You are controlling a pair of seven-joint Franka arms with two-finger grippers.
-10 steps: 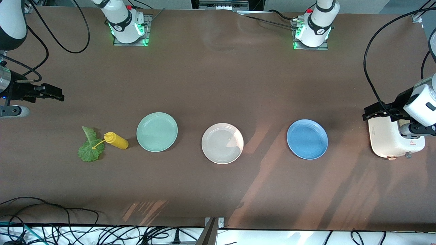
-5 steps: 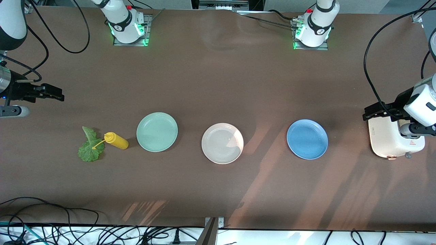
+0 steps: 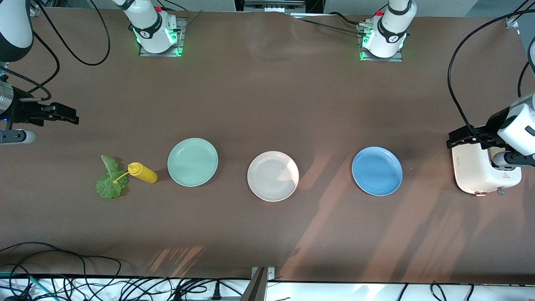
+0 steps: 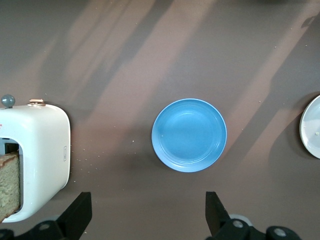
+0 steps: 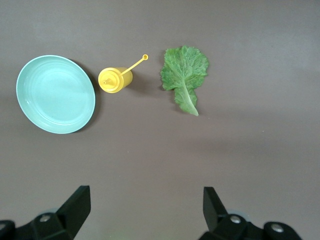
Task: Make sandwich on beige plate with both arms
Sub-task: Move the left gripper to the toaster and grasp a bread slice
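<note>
Fingers wide open on both arms, nothing held.

Front: round pale beige plate [image 3: 273,176] bare, mid-counter.

Left wrist: left fingers [image 4: 80,215] over counter near white toaster [image 4: 37,150], brown bread slice [image 4: 9,185] inside.

Right wrist: right fingers [image 5: 77,207] over counter near ruffled green lettuce leaf [image 5: 184,76].

Sandwich not started, everything left lol.

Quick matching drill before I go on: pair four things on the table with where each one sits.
Things:
1. lettuce leaf
2. beige plate
3. bread slice
4. blue plate

Places:
A. in the white toaster
B. between the mint-green plate and the blue plate
C. beside the yellow squeeze bottle
D. between the beige plate and the toaster

Pairs: 1-C, 2-B, 3-A, 4-D
</note>
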